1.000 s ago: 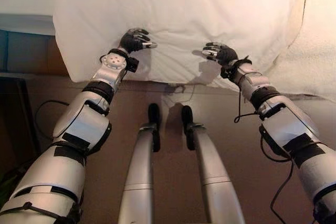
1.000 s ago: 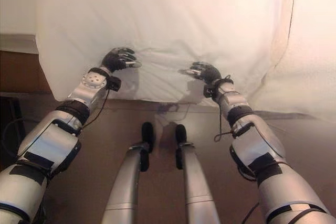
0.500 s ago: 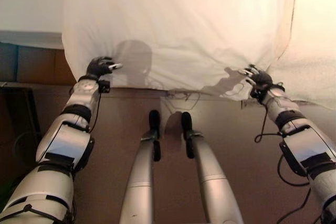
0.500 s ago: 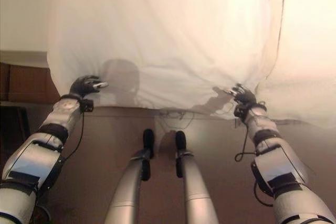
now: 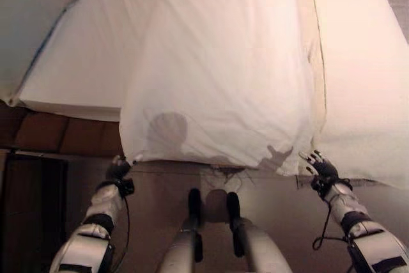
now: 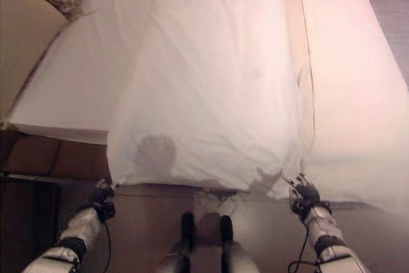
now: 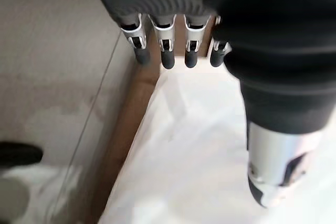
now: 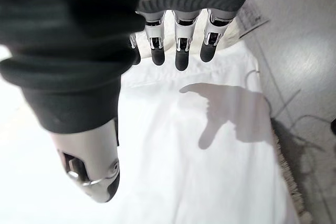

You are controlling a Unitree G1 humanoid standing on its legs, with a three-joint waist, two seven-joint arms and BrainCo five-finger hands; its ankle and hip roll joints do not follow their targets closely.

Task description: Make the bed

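We stood at the bed's (image 5: 70, 75) side, left robot hand (image 5: 118, 169) and right robot hand (image 5: 323, 169) both released beside the sheet's (image 5: 223, 94) hem; next, draw the hands back from the bed.

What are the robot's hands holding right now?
Nothing. The left hand and the right hand are open at the near corners of the white sheet, fingers straight, not curled round the cloth.

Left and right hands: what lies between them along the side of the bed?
In the left eye view, the white sheet's hanging lower edge spans from the left hand to the right hand, above bare brown floor.
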